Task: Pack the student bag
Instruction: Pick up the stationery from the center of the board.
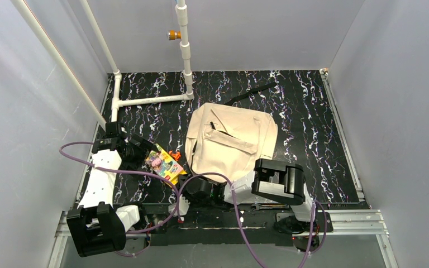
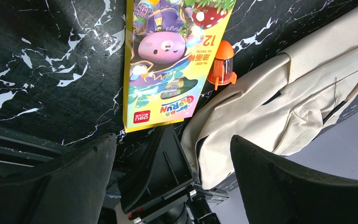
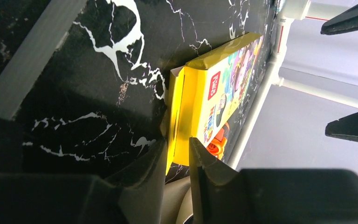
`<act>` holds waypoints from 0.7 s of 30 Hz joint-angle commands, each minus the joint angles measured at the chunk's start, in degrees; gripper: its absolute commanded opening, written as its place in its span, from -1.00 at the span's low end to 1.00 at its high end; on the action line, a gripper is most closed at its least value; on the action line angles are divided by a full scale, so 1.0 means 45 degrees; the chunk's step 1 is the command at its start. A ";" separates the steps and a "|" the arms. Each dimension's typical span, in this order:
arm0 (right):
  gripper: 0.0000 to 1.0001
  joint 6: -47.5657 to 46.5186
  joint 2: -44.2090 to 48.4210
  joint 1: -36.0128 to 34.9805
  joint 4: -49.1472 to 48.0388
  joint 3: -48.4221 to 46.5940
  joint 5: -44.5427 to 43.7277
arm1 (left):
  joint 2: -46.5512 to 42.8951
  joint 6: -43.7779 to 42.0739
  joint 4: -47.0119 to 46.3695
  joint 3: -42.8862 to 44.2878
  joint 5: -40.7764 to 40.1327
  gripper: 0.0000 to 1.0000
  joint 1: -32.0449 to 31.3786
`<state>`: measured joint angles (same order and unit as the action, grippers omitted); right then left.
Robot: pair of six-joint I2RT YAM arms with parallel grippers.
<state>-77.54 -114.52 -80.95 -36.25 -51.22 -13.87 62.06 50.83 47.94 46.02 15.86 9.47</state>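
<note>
Black marbled worktop [image 1: 307, 111] carries everything. By its near edge the right tool [image 3: 177, 142] sets its fingers close either side of a yellow box [image 2: 161, 60]; whether they pinch it I cannot tell. Toward the left edge the left tool [image 2: 171, 139] is released, fingers wide. Mid-worktop lies the student bag [image 1: 232, 139]: flat beige fabric with a diagonal pocket, its near end hidden by the right arm, its black strap [image 1: 251, 92] trailing far. The left wrist view shows the orange item [image 2: 222, 65] between box and bag clearly

Left jaws gape; right jaws (low) barely parted.
</note>
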 commanded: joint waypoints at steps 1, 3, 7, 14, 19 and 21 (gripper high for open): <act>-0.36 -0.0357 -0.0860 -0.0131 -0.0044 0.0104 -0.0266 | -0.0016 -0.0092 0.0502 0.0353 -0.0236 0.83 0.0036; -0.40 -0.0328 -0.1252 -0.0154 -0.0563 0.0048 -0.0610 | 0.0029 -0.0154 0.0512 0.0299 -0.0271 0.83 0.0027; -0.60 -0.0502 -0.1728 -0.0304 -0.2140 0.0230 -0.1570 | 0.0080 -0.0472 0.0520 0.0183 -0.0448 0.84 0.0032; -0.97 0.0670 -0.1424 -0.0332 -0.2587 0.0001 -0.1658 | -0.0109 -0.0951 0.0198 -0.0461 -0.0132 0.93 0.0027; -0.97 0.1967 -0.0314 -0.0247 -0.2110 0.0034 -0.0946 | -0.0629 -0.0857 -0.0577 -0.1195 0.0645 0.96 0.0024; -0.97 0.2692 0.0050 -0.0155 -0.2163 0.0026 -0.0644 | -0.0854 -0.0590 -0.0899 -0.1578 0.0943 0.97 0.0041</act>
<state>-73.36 -119.04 -82.21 -46.37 -51.11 -19.90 60.75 47.62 45.91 41.58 16.58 9.47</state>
